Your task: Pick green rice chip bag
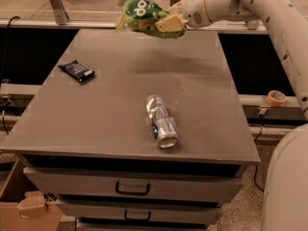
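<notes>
One crinkly light-green rice chip bag (141, 14), light and slippery I judge, hangs above the far edge of the grey surface (120, 105), its side pinched by the fingers of my gripper (167, 24).

You can read no word or number outright here. The green rice chip bag (140, 16), pinched in the gripper (167, 24) above the far edge of the table (110, 109), carries a dark round logo with white marks, perhaps two letters, too blurred to make out. The dark blue packet (77, 71) on the table's left side bears pale print, illegible. Any label on the crushed can (161, 121) near the table's front is unreadable.
</notes>
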`<state>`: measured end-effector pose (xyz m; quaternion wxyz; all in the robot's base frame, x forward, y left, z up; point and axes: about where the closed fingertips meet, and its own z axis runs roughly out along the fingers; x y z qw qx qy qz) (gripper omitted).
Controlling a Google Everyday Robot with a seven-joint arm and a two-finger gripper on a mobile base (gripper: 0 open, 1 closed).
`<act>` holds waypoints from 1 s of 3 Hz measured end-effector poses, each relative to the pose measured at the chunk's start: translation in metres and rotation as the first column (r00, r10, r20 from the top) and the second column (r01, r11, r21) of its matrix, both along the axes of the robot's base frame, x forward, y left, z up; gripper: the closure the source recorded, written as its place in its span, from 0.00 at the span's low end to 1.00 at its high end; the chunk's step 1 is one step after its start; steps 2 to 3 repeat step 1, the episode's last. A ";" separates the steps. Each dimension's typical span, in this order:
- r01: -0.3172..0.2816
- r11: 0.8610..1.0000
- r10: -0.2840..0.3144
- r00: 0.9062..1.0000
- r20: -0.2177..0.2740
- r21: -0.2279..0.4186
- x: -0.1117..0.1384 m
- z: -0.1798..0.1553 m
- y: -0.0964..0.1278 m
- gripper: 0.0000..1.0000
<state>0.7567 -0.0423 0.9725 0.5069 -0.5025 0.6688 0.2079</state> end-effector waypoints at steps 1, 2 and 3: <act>-0.012 1.000 0.012 1.000 0.004 -0.002 0.000 -0.003 0.005 1.00; -0.012 1.000 0.012 1.000 0.004 -0.002 0.000 -0.003 0.005 1.00; -0.012 1.000 0.012 1.000 0.004 -0.002 0.000 -0.003 0.005 1.00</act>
